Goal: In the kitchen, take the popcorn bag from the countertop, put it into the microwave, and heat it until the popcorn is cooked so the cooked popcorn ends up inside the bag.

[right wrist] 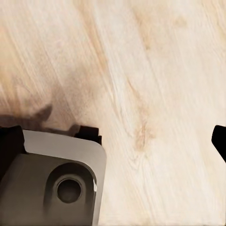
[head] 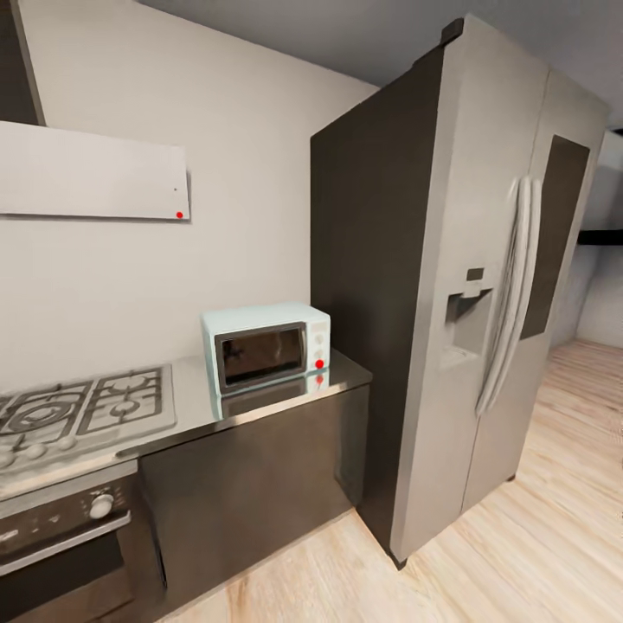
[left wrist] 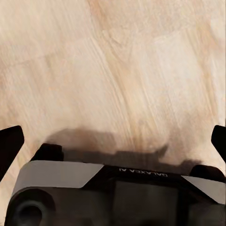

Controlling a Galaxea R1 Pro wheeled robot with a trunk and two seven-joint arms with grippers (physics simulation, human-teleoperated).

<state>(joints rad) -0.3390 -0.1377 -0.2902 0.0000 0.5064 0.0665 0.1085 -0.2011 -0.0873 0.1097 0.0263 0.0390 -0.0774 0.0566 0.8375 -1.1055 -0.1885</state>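
Microwave (head: pixel 266 347) on the worktop (head: pixel 195 411), door shut.
Both claws, left (left wrist: pixel 113 141) and right (right wrist: pixel 117 139), hang spread open over the plank floor (head: pixel 536 536); beyond, hob (head: pixel 82 407), then microwave beside the fridge (head: pixel 467 285) (grey, double-door).

A: What gets cut off in the head view?

B: The hob (head: pixel 82 407) runs off the frame at nine o'clock, and the oven (head: pixel 65 545) below it is cropped at seven o'clock. The hood (head: pixel 91 173) is sliced by the same edge. The fridge (head: pixel 467 285) hides the wall behind it.

A: The microwave (head: pixel 266 344)?

B: Its dark door glass shows nothing of the inside, and its knobs are too small to read.

A: And the wrist views?

B: The left gripper (left wrist: pixel 113 141) shows only as black fingertips (left wrist: pixel 9 146) clipped at three and nine o'clock; the right gripper (right wrist: pixel 113 141) likewise, with one fingertip (right wrist: pixel 219 139) at three o'clock. In both, the robot base is cropped at six o'clock, hiding the floor (left wrist: pixel 117 70) beneath.
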